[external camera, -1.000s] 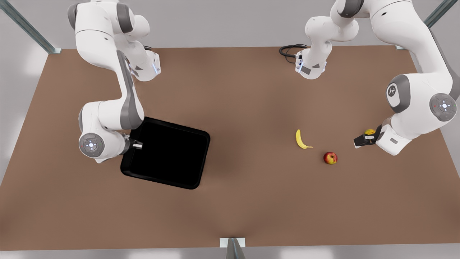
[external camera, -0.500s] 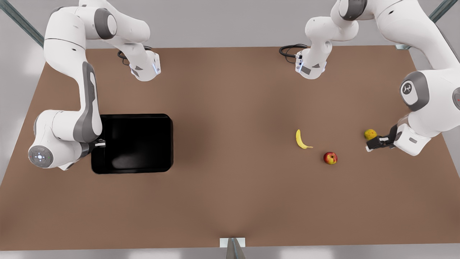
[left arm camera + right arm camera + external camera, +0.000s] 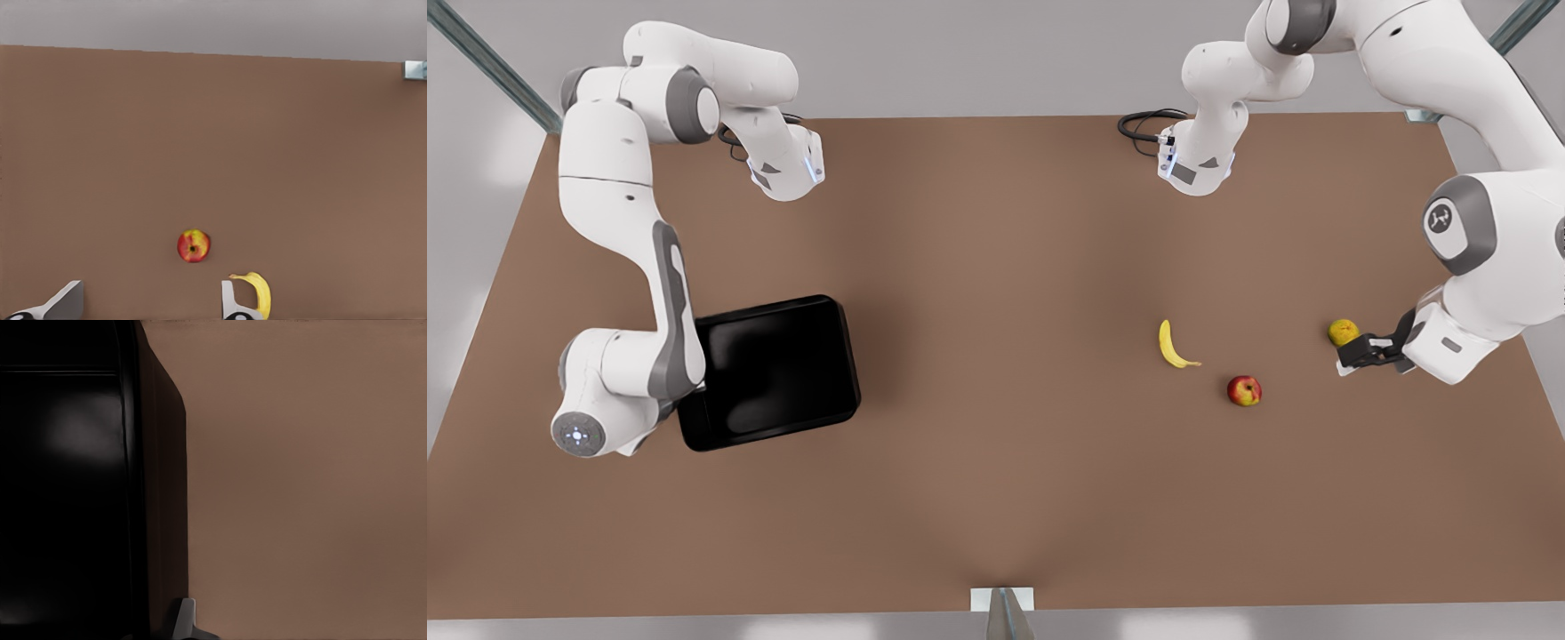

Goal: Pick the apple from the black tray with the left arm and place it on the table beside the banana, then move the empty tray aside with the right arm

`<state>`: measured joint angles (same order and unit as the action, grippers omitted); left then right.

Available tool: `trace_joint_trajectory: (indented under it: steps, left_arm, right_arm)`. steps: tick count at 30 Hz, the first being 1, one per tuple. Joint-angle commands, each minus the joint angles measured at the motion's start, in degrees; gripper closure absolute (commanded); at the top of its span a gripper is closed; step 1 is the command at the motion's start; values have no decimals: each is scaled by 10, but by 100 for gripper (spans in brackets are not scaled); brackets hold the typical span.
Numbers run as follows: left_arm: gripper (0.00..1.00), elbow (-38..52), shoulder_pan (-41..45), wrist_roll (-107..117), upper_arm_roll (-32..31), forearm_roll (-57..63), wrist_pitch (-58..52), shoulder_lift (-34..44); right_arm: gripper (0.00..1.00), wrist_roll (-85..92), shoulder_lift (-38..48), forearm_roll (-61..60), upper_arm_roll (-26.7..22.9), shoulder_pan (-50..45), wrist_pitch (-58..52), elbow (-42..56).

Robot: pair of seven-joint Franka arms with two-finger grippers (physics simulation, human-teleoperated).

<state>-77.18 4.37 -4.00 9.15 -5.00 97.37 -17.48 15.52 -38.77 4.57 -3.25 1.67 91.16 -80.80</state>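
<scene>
The red apple lies on the brown table, just off one tip of the yellow banana. At the front view's right, my left gripper hangs open and empty, well apart from the apple. The empty black tray lies at the front view's left, slightly turned. My right gripper is shut on the tray's rim on the side away from the fruit. One pale finger shows outside the rim; the arm's wrist covers the grip in the front view.
A dull yellow-green round fruit lies right beside my left gripper. A black cable coils at the table's far edge. Bare tabletop stretches between the tray and the banana.
The tray, held by my right gripper, slid toward the front view's left and turned, then swung slightly nearer. My left gripper drew back a little, away from the apple. Apple and banana stayed put.
</scene>
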Motion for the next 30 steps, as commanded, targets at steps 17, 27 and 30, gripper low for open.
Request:
trace_joint_trajectory:
  steps: [17,27,30]
  left_arm:
    - [0,2,1,-77,-1,16,2,0]
    - [0,1,1,-77,-1,16,2,0]
    - [0,2,39,-72,-13,16,2,-18]
  right_arm:
    - [0,94,83,-3,14,-1,-48,72]
    - [0,-4,235,-5,35,0,-132,86]
    - [0,-7,235,-6,33,0,-132,86]
